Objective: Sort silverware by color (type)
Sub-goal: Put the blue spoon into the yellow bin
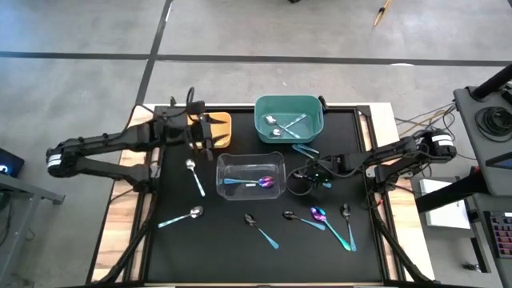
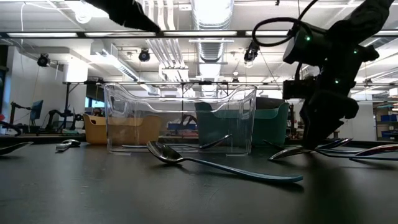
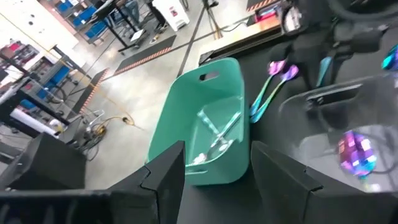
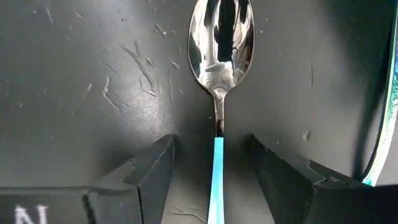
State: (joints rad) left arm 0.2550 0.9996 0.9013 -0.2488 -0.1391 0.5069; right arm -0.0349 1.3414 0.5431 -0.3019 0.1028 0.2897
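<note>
in the high view the black counter (image 1: 184,256) carries three bins: a green bin (image 1: 289,118) with some silver spoons inside, a clear bin (image 1: 251,177) with an iridescent spoon (image 1: 266,182), and a tan bin (image 1: 216,128) under the left arm. loose spoons lie on the counter: two near the left side, one in front of the clear bin, and three more at the right front, one of them with a purple bowl. the left tool (image 1: 202,138) hangs over the tan bin, jaws wide and holding nothing. the right tool (image 1: 314,173) is low, just beside the right wall of the clear bin. in the low view the right tool (image 2: 323,134) reaches down to the counter among the spoons lying there, and one spoon (image 2: 217,163) lies in front of the clear bin. in the left wrist view the left fingers (image 3: 168,177) stand wide apart, with the green bin ahead of them. in the right wrist view the right fingers (image 4: 152,177) stand wide on both sides of the blue handle of a silver spoon (image 4: 221,37), not yet touching it. i judge that the step in hand is picking this silver spoon; the next move calls for closing on the thin handle, lifting it and carrying it to the green bin, where the other silver ones lie.
</note>
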